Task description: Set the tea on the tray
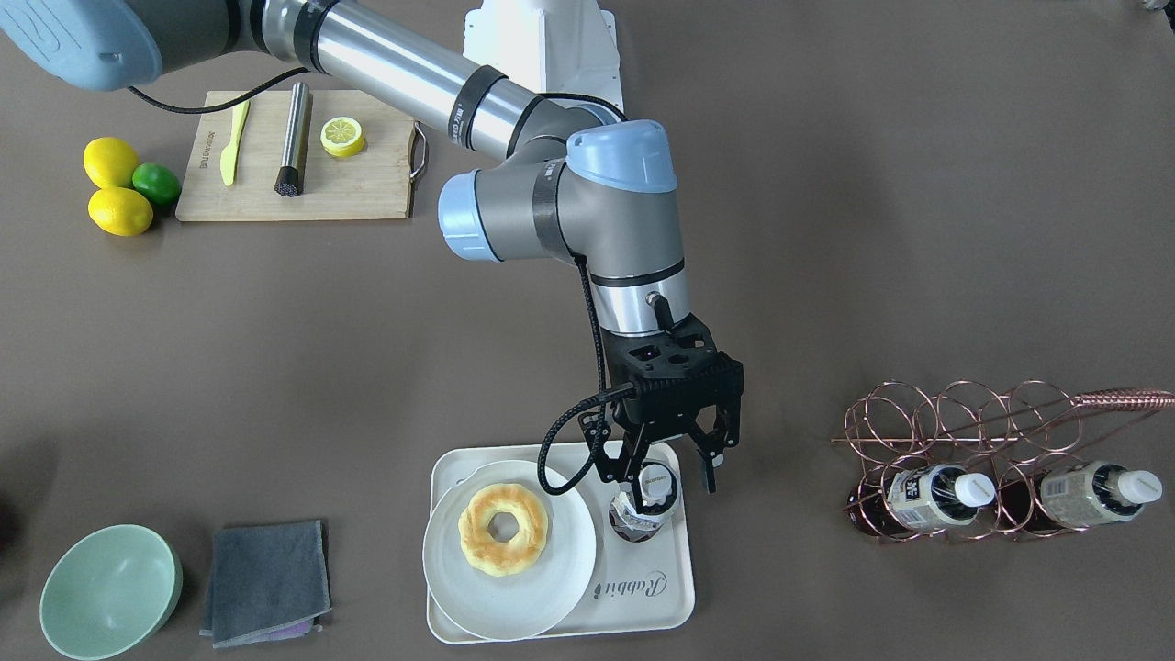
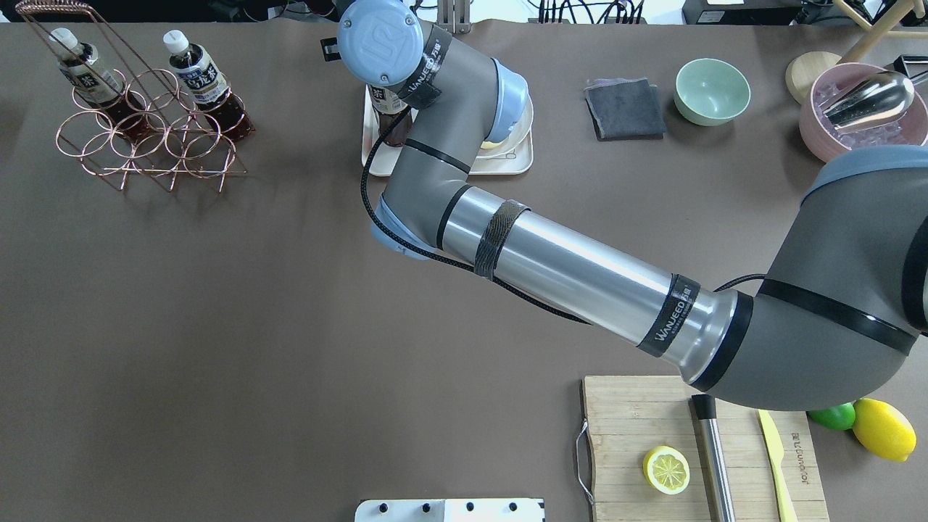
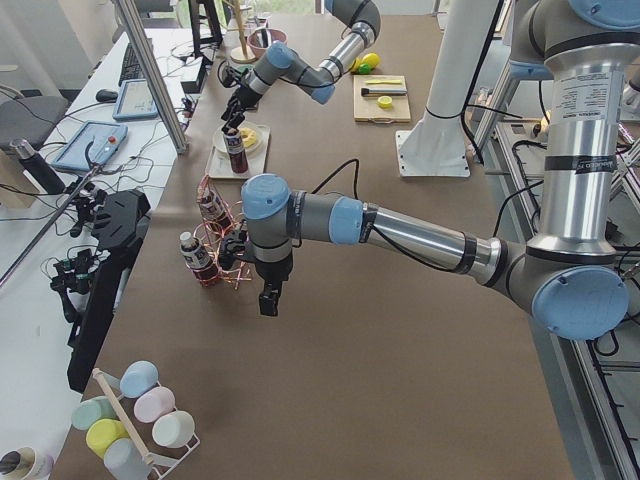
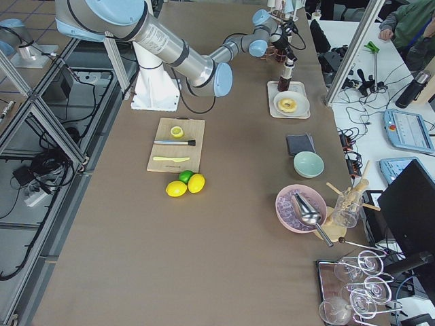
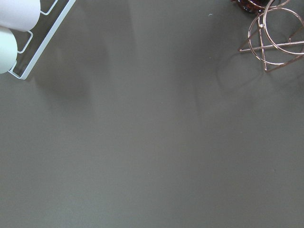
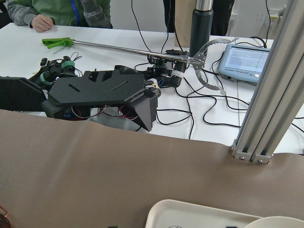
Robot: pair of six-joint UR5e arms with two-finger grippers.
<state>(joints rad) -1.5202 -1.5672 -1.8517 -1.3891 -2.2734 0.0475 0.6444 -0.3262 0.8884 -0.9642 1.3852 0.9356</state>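
Note:
A tea bottle [image 1: 643, 507] with dark liquid and a white cap stands upright on the cream tray [image 1: 677, 555], beside the plate. My right gripper [image 1: 661, 479] hovers just above it, open, its fingers spread wider than the bottle and to either side of the cap. The overhead view hides most of this bottle [image 2: 384, 101] behind the arm. Two more tea bottles [image 1: 932, 496] [image 1: 1092, 491] lie in the copper wire rack [image 1: 973, 413]. My left gripper [image 3: 268, 298] hangs over bare table near that rack; I cannot tell whether it is open or shut.
A white plate [image 1: 560, 560] with a ring pastry [image 1: 503, 530] fills the tray's other half. A green bowl [image 1: 110, 592] and grey cloth [image 1: 266, 580] lie beside the tray. A wooden cutting board [image 1: 294, 184], lemons and a lime sit near the robot base.

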